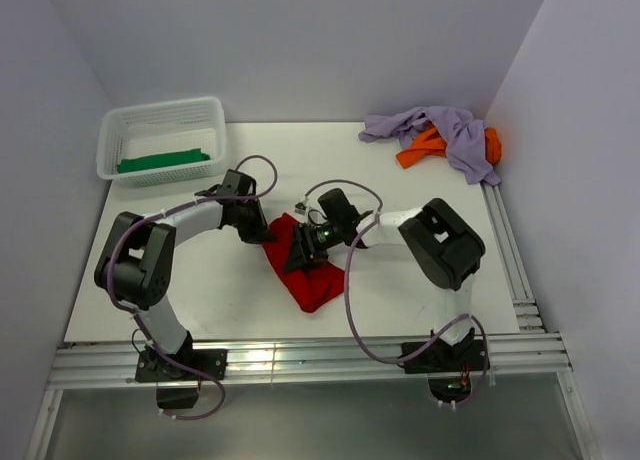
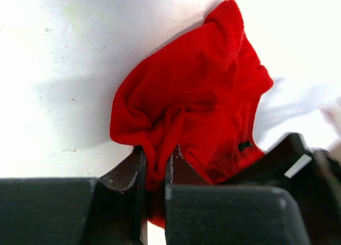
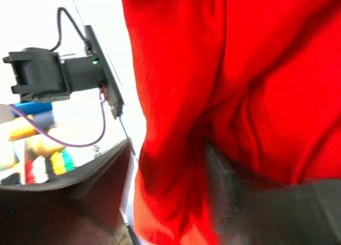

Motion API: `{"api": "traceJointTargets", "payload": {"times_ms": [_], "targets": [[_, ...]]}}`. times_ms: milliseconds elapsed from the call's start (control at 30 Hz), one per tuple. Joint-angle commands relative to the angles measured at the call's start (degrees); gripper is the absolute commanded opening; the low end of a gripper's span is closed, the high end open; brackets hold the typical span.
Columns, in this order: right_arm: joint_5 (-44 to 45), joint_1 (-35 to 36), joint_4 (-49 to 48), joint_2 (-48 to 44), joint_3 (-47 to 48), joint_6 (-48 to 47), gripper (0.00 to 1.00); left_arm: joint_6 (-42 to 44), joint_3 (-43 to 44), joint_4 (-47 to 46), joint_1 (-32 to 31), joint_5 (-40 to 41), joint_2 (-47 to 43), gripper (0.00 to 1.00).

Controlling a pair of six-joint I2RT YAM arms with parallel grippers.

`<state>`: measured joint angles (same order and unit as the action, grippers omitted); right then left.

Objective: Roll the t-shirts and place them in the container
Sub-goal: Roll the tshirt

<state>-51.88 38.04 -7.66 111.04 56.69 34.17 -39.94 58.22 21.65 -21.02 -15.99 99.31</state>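
Roughly a quarter in, I'd judge: red t-shirt (image 1: 310, 275) lies bunched mid-table, unrolled, left gripper (image 2: 155, 160) pinched on a fold, right gripper (image 3: 170, 165) standing open, cloth slack between its jaws (green t-shirt (image 1: 160, 161) already in the white basket (image 1: 160, 110); lavender t-shirt (image 1: 440, 125) and orange t-shirt (image 1: 420, 152) heaped far right, waiting).

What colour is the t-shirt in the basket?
Green; the t-shirt lies in the white mesh basket, clearest in the top external view.

Red shirt (image 3: 213, 85) blurred, cut off top/right in right wrist view. Orange shirt (image 1: 418, 152) mostly hidden under lavender shirt (image 1: 445, 128). Green shirt (image 1: 160, 162) part-hidden by basket (image 1: 165, 108) wall.
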Motion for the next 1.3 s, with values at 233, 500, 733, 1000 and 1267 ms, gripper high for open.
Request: {"api": "traceJointTargets", "payload": {"times_ms": [233,500,733,1000,1267], "targets": [[33.11,5.53,26.45,-21.56,4.39,-13.42,0.88,1.71,0.06,0.24,-2.01,1.49,1.42,0.00],[75.31,27.06,44.20,-20.09,18.62,-10.80,0.96,2.41,-2.14,-1.70,-2.36,-0.80,2.29,0.00],[90.46,38.86,50.46,-8.66,26.27,-6.93,0.93,2.85,-0.56,-0.30,-2.36,-2.91,2.91,0.00],[96.43,39.83,61.09,6.72,38.14,-3.68,0.86,2.68,1.37,2.17,-2.28,-5.10,4.05,0.00],[99.25,39.83,67.06,13.66,43.86,0.00,0.77,2.77,2.25,3.58,-2.19,-5.81,4.32,0.00]]}}
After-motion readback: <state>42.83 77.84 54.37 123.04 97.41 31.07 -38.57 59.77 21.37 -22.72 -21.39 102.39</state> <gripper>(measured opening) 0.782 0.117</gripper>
